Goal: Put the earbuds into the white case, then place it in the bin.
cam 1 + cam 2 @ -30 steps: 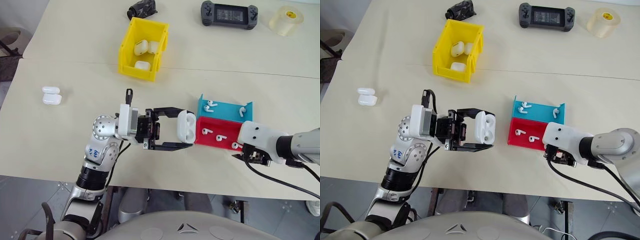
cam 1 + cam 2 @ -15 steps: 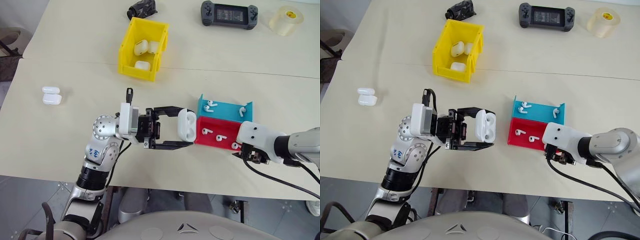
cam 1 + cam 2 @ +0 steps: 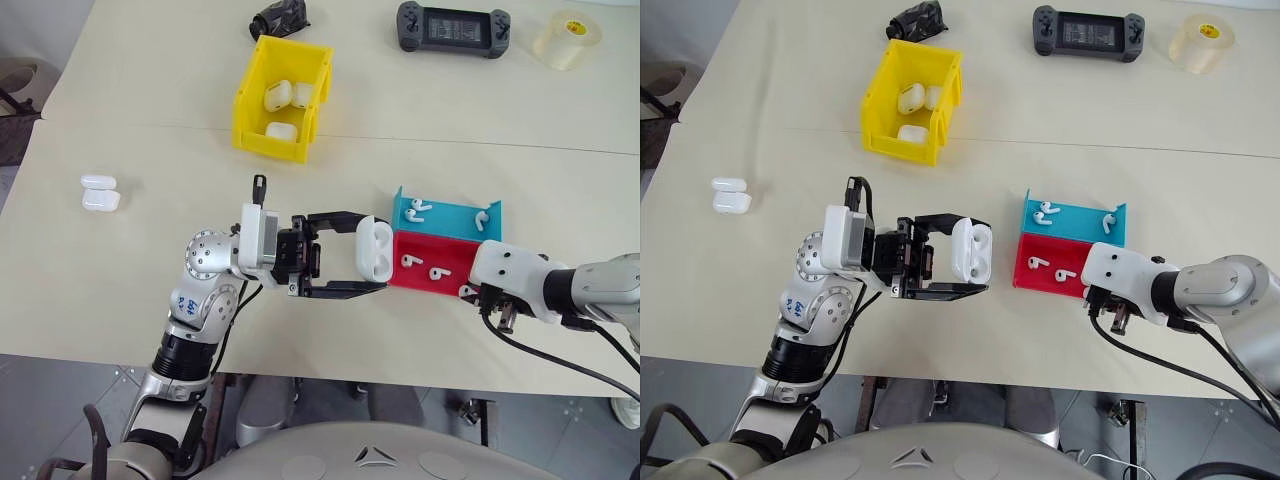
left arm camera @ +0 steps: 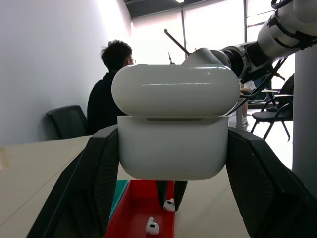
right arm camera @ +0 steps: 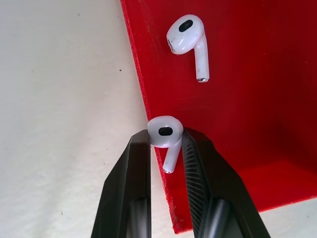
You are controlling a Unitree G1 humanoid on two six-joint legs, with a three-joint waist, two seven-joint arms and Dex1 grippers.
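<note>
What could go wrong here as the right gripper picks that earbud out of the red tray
The right gripper pinches the earbud by its rounded head at the red tray's edge, so it could slip or twist out on lifting. The white case is held sideways in the left gripper, its lid is open, so the earbud has an opening to enter.
</note>
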